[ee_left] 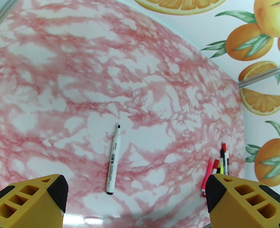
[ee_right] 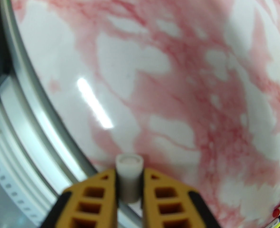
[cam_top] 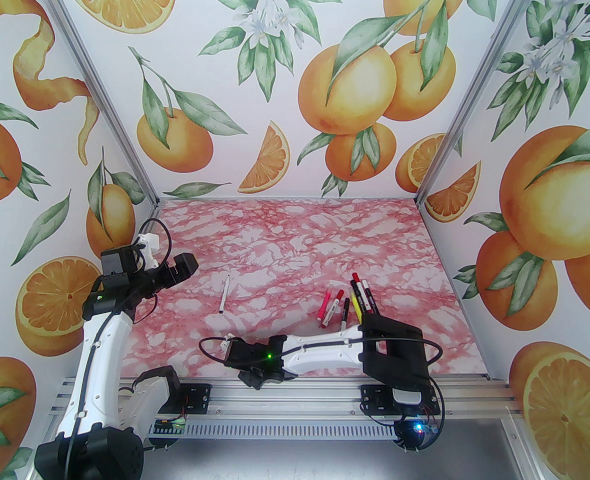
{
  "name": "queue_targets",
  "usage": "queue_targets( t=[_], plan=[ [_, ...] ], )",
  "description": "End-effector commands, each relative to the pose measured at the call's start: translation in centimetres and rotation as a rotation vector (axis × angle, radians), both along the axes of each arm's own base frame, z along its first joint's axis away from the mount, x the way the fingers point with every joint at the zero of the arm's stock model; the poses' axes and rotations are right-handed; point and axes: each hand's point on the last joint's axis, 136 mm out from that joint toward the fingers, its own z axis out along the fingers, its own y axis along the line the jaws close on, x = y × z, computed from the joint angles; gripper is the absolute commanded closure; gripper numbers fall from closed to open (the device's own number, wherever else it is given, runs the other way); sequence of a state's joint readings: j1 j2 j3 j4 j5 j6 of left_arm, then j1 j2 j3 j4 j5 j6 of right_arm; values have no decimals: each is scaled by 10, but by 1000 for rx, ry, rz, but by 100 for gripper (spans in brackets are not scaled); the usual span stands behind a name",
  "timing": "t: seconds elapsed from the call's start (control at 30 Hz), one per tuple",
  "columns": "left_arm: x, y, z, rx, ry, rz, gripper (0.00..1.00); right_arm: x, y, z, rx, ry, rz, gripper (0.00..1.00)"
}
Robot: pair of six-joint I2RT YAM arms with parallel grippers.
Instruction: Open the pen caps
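Note:
My right gripper [ee_right: 129,174] is shut on a stubby white pen cap [ee_right: 129,172], which stands upright between the yellow fingers [ee_right: 99,193] just above the table's near edge. From above, that gripper [cam_top: 256,378] hangs low by the front rail. A white pen [cam_top: 224,295] with its dark tip bare lies alone at mid-table, and the left wrist view also has this pen [ee_left: 114,160]. Several capped pens [cam_top: 347,300] lie clustered at the right, white, pink and yellow. My left gripper [ee_left: 136,190] is open and empty, raised at the far left [cam_top: 182,267].
The pink marbled table [cam_top: 295,238] is walled in by orange-print panels on three sides. An aluminium rail [cam_top: 295,393] runs along the near edge, close to my right gripper. My right forearm [cam_top: 320,348] lies across the front of the table.

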State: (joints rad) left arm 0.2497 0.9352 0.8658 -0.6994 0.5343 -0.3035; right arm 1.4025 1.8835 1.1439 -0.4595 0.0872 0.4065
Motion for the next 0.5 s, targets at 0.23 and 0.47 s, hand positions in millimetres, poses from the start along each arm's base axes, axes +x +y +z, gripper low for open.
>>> queue_targets(
  t=[0.23,0.47],
  plan=[
    [-1,-20,18,-29,-87,-92,0,84,-44,34,110,-79,-330,84],
    [-8,-62,15,-33,-97,-228,0,163,-88,54,140,-124,-635,85]
  ],
)
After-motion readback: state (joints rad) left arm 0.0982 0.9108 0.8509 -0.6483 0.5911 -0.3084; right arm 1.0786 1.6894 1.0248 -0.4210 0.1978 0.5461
